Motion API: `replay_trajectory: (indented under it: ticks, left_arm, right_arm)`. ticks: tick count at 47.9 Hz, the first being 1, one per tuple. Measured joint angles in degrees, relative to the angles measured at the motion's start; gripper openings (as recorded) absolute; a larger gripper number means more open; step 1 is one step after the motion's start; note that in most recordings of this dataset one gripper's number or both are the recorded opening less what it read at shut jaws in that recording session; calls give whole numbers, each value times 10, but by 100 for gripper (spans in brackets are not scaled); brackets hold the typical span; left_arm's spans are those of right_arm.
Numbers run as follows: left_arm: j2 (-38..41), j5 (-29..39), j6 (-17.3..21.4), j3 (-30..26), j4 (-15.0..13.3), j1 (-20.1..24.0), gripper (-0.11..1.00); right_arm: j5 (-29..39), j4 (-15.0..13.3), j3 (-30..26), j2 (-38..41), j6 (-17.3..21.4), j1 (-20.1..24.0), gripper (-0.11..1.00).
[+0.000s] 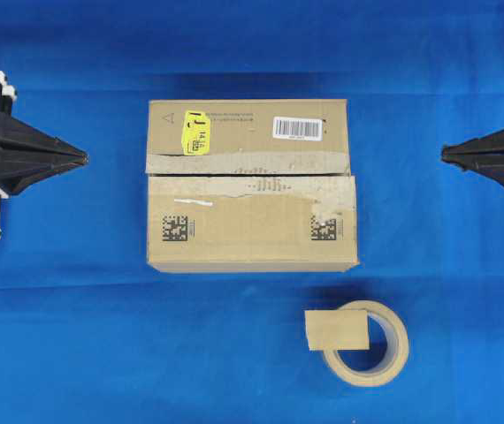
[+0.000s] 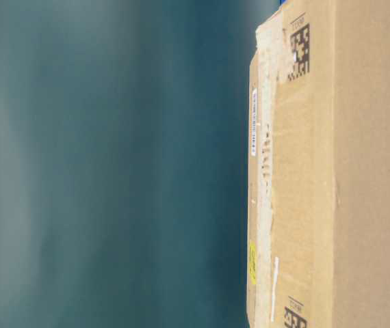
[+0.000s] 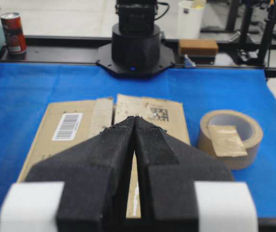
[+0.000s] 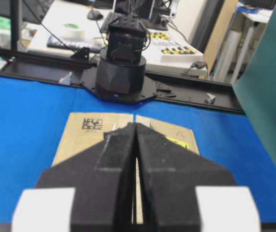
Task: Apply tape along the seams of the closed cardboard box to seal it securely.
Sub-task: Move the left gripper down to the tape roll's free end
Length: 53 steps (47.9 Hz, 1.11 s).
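Note:
The brown cardboard box [image 1: 252, 231] lies shut in the middle of the blue cloth, with a yellow sticker and a barcode label on its far flap. Its seam [image 1: 252, 175] runs left to right between the two flaps, edged with ragged old tape. A short tan piece of tape [image 1: 336, 330] lies across the cream tape roll [image 1: 395, 351] in front of the box. My left gripper [image 1: 84, 159] is shut and empty, well left of the box. On the other side my right gripper [image 1: 444, 155] is shut and empty too. Both wrist views show closed jaws pointing at the box [image 3: 75, 121] [image 4: 87, 130].
The tape roll [image 3: 242, 157] lies right of the box in the left wrist view. Each arm's base [image 3: 135, 46] [image 4: 121, 72] stands at its own side of the cloth. A red can [image 3: 13, 31], a white tub [image 3: 190, 18] and a brown block [image 3: 198, 47] sit beyond the table.

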Motion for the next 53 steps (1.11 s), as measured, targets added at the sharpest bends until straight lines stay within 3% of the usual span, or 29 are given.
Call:
replay_trajectory:
  ticks: [6,10,18,29,36,42,50,53]
  left_arm:
    - [6,0,43,-1,-4,-13,0]
    - [21,-4,106,-8,-4,-42,0]
    - [72,-33,194,-25,-4,-99,0]
    - [160,-79,388,-42,-4,-177,0]
    - [229,-83,483,-64,-7,-210,2]
    - [305,-83,529,-97,-10,-225,23]
    - [412,-83,571,-148,-11,-228,69]
    - [452,-83,599,-166,-11,-228,67]
  right_arm:
    - [4,0,-1,-1,1,1,0]
    - [12,0,-3,0,2,1,0]
    - [16,1,-6,0,5,2,0]
    - [16,0,-6,1,5,2,0]
    - [16,0,-6,10,5,2,0]
    - [12,1,-7,18,4,2,0]
    - [11,0,-6,19,4,1,0]
    - [10,0,-7,19,4,2,0]
